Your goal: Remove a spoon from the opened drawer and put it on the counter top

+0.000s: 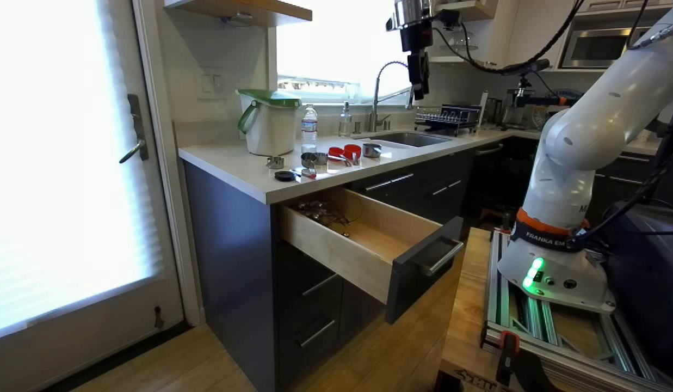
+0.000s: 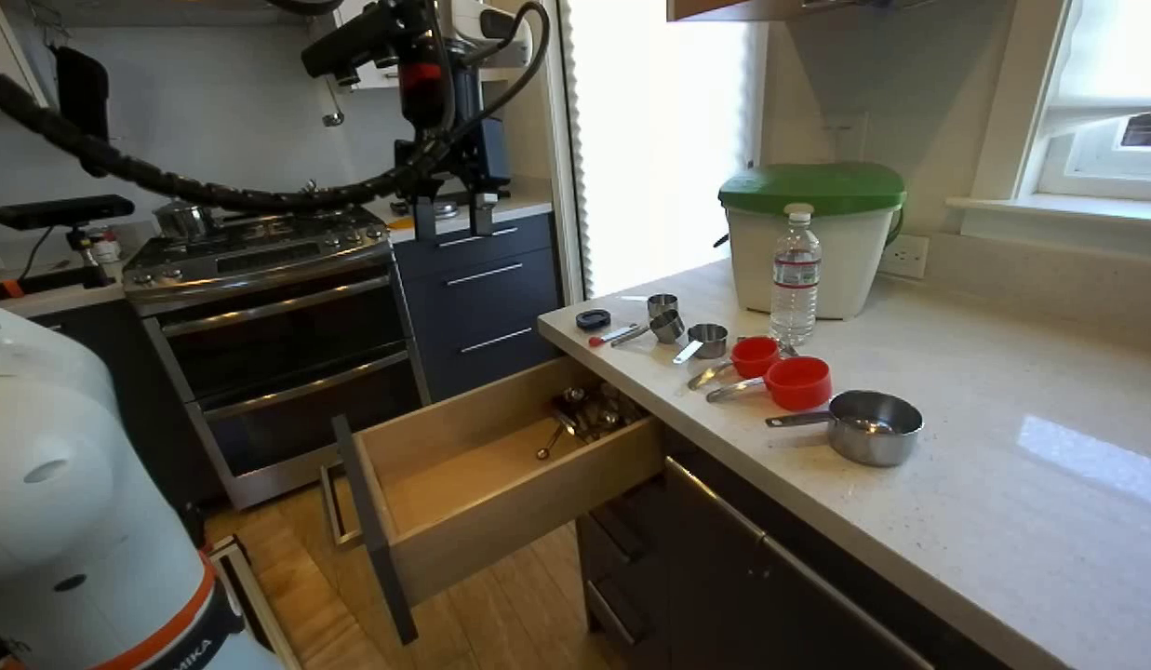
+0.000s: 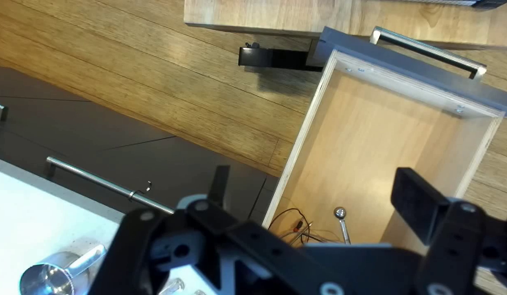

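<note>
Wood-plank floor (image 3: 175, 73), pale walls (image 1: 227, 60), dark grey cabinets (image 2: 482, 302), steel-trimmed stove (image 2: 277, 326), bright window (image 1: 339, 43) and glowing door (image 1: 69, 174).

White arm (image 1: 592, 125), black jaws, orange ring (image 1: 545, 225)
Well below the jaws, under that ring, I read FRANKA EM in white on a black collar (image 1: 544, 239), and green lights (image 1: 532, 272) glow on the pale base (image 1: 589, 288). Small grey ovals (image 2: 45, 472) mark the arm in both exterior views. Above the jaws sit a shiny silver cuff (image 1: 413, 12) and, in an exterior view, a red patch (image 2: 420, 74); a thick, ribbed black cable (image 2: 259, 198) curves off near them. My wrist view gives me blunt fingers (image 3: 419, 200) and silver screw heads (image 3: 331, 288) on black linkages (image 3: 286, 262).
</note>
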Robot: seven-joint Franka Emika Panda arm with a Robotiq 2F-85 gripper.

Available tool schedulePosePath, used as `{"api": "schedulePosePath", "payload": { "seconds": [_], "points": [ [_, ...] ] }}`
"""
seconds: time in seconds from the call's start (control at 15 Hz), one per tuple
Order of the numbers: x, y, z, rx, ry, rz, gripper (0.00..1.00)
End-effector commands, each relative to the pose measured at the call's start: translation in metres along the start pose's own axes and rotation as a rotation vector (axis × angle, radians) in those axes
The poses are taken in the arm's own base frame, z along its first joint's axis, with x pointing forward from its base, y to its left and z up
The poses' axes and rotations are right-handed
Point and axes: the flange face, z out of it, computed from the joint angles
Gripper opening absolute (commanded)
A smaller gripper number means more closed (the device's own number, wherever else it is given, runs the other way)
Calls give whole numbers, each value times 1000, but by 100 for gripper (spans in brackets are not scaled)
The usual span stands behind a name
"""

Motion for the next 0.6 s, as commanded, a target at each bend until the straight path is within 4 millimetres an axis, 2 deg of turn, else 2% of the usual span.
{"api": "schedulePosePath", "payload": {
  "seconds": [0.0,0.33,0.53],
  "points": [
    [0,0,-1,0,-1,0,100],
    [17,-45,20,50,48,-116,100],
    [31,-69,45,104,102,-142,100]
  ]
}}
